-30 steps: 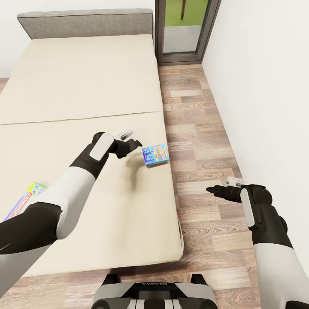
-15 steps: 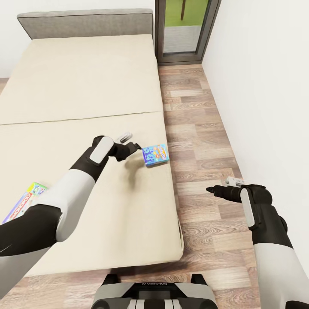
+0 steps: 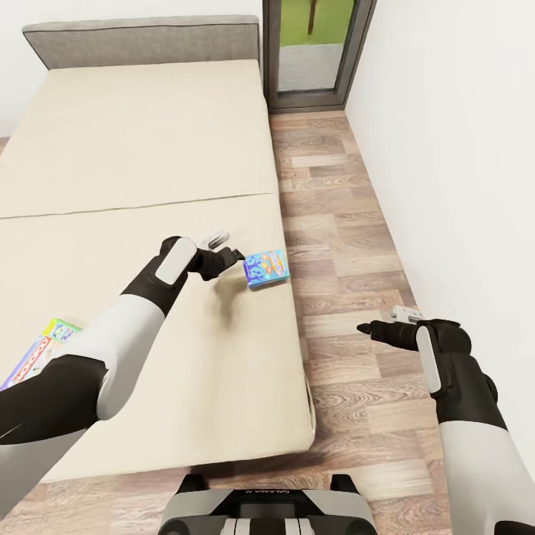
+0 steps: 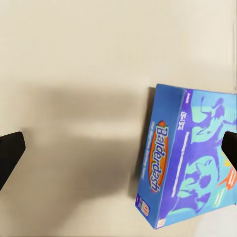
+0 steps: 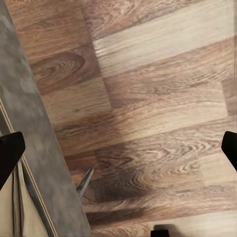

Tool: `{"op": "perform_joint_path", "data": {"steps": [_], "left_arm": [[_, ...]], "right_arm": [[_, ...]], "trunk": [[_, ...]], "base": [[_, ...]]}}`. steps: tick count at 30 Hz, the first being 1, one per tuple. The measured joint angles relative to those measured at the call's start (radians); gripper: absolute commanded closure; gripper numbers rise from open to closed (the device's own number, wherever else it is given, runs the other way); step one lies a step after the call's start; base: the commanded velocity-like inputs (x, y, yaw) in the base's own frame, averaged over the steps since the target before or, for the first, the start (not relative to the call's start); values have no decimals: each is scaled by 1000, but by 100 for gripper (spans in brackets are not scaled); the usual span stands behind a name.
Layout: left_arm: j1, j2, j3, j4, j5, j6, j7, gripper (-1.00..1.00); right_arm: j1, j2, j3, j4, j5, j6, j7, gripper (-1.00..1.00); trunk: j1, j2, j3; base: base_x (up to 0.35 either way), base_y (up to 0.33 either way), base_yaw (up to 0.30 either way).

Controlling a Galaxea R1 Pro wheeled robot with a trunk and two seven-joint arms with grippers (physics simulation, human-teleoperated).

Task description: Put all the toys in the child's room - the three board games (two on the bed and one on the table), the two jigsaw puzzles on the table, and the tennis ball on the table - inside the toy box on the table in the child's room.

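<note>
Balderdash board game (image 3: 266, 268), the small blue box, lies flat near the right edge of the bed (image 3: 134, 148), well short of the corner. It reads as a light, stiff cardboard box with a glossy printed lid, so it should lift easily but could slide on the mattress if nudged sideways, and the lid might part from the base if only the top is pinched. The safest hold looks to be across its short width, one finger on each long side wall, gripping lid and base together.

The left hand (image 3: 236, 257) hangs just beside the box's far-left corner, above the mattress. Seen from the left wrist, its two dark fingertips (image 4: 10, 153) stand wide apart at the frame edges, nothing between them but mattress and part of the box; one tip overlaps the box's far side, and I cannot tell whether it touches. It holds nothing.

The right hand (image 3: 365, 328) hovers over the wood-plank floor (image 3: 349, 223) beside the bed, fingers spread wide in the right wrist view and empty.

A second, green-edged board game (image 3: 41, 351) lies on the bed by the left forearm, partly hidden.
</note>
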Motion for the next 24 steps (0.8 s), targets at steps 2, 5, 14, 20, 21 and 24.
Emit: {"op": "perform_joint_path", "data": {"steps": [2, 5, 14, 20, 21, 24], "left_arm": [[0, 0, 0, 0, 0, 0, -1, -100], [0, 0, 0, 0, 0, 0, -1, -100], [1, -1, -1, 0, 0, 0, -2, -100], [1, -1, -2, 0, 1, 0, -2, -100], [1, -1, -2, 0, 0, 0, -2, -100], [1, -1, -2, 0, 1, 0, -2, -100]], "right_arm": [[0, 0, 0, 0, 0, 0, 0, -100], [0, 0, 0, 0, 0, 0, 0, -100], [0, 0, 1, 0, 0, 0, 0, -100], [0, 0, 1, -6, 0, 0, 0, -100], [0, 0, 1, -6, 0, 0, 0, -100], [4, 0, 1, -17, 0, 0, 0, -100]], "trunk": [[0, 0, 0], [0, 0, 0], [0, 0, 0], [0, 0, 0], [0, 0, 0], [0, 0, 0]], "base": [[0, 0, -164], [0, 0, -191], [0, 0, -191], [0, 0, -91], [0, 0, -58], [0, 0, -40]]}}
